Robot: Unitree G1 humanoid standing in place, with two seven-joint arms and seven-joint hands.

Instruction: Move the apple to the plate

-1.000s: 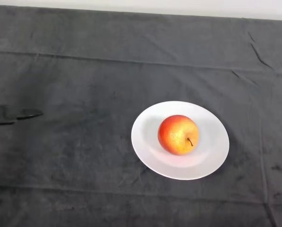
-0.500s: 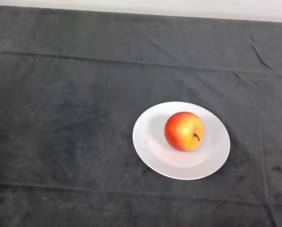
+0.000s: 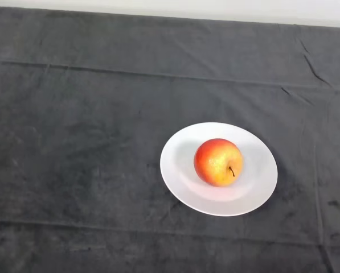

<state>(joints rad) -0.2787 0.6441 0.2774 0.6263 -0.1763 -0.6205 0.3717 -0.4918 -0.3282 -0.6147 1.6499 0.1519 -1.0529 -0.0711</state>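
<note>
A red and yellow apple [image 3: 217, 162] rests in the middle of a white round plate [image 3: 255, 190], right of the table's centre. Its short dark stem points toward the lower right. No part of the robot shows in the head view.
A dark wrinkled cloth [image 3: 78, 142] covers the whole table. The table's far edge runs along the top of the view against a pale wall [image 3: 215, 8].
The fingertips seen at the left edge one second ago have left the view. The apple rocked to the right on the plate, then back toward the left.
</note>
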